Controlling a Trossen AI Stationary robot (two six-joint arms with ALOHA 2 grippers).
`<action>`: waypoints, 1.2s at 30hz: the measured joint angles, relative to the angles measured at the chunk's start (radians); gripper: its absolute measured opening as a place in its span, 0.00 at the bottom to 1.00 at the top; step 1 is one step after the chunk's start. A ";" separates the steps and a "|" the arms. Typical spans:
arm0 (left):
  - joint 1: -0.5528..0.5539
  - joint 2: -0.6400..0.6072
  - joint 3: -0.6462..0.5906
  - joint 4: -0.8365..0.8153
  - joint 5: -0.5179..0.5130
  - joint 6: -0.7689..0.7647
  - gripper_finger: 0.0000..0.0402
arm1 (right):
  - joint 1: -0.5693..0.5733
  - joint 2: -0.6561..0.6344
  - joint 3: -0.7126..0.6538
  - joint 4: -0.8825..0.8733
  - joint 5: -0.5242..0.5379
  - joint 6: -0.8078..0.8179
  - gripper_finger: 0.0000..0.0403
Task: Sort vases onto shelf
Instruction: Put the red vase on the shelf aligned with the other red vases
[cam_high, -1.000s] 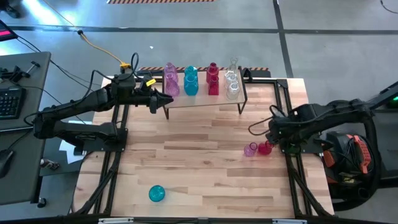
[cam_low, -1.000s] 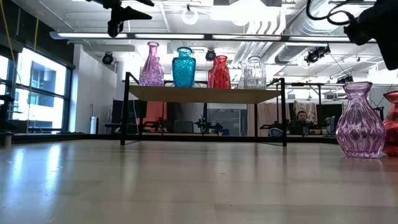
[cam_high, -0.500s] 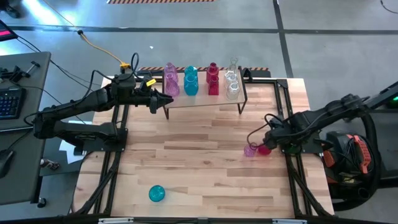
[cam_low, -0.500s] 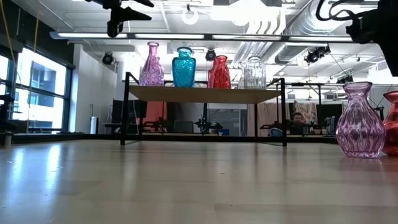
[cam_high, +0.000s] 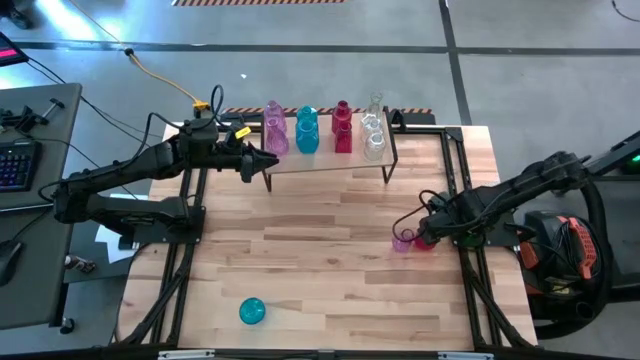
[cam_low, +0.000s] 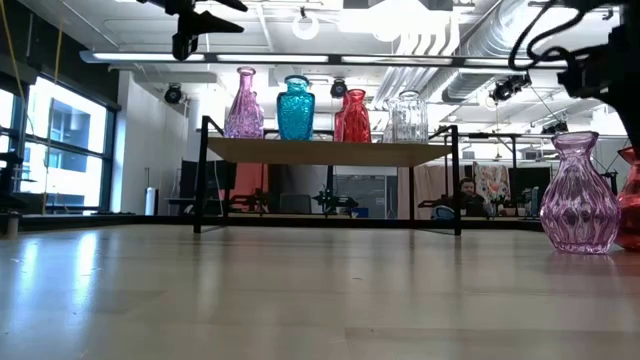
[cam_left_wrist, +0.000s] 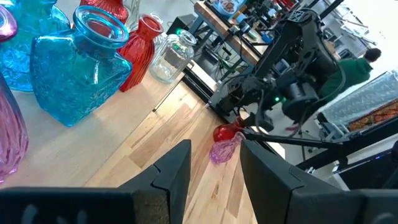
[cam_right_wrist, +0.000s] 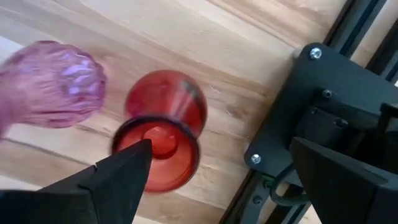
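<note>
Right gripper (cam_high: 428, 236) has dropped over red vase (cam_right_wrist: 160, 137), jaws wide, left finger over mouth; you're not yet lined up for grab. Pink vase (cam_high: 402, 240) just beside. Left gripper (cam_high: 262, 160) half-open, empty, parked beside shelf (cam_high: 330, 158).

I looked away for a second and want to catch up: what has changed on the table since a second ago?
The right gripper reached out and came down over the red vase beside the pink vase, jaws open, nothing gripped yet. The left gripper stayed by the shelf, and the shelved vases and the teal vase did not move.
</note>
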 joint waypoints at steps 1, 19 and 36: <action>0.000 0.000 0.000 0.000 0.000 0.000 0.33 | 0.000 0.003 -0.004 -0.001 -0.008 0.005 0.91; 0.000 0.000 0.000 0.014 -0.037 0.000 0.33 | 0.004 0.002 -0.002 0.056 -0.037 0.060 0.57; 0.000 0.000 0.000 0.015 -0.037 0.000 0.33 | 0.004 0.001 0.001 0.071 -0.042 0.131 0.02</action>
